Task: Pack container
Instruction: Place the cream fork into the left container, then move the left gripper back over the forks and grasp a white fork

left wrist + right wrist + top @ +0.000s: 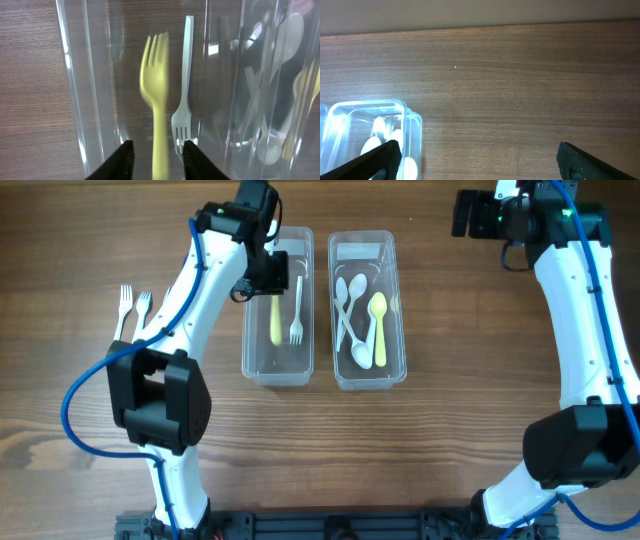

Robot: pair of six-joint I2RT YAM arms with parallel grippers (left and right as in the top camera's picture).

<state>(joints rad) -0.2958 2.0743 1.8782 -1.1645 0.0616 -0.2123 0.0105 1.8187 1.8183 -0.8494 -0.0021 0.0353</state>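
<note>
Container (pixel 278 372), clear rigid plastic, oblong with rounded corners, sits centre-left on the wood-grain table (pixel 450 440). It holds a slim yellow fork (pixel 156 100) and a white fork (pixel 184 100). My left gripper (pixel 158 152) hangs above, released. My right gripper (pixel 477 152) gapes wide.

Wooden table (pixel 450 460), mid-brown w/ grain running left-right, fills the overhead view. Black rail (pixel 340 527) sits along its near edge (btm of that view). Right-wrist view: pale wall (pixel 470 12) beyond the table's far edge, plus a tiny white speck (pixel 455 66) on the wood.
</note>
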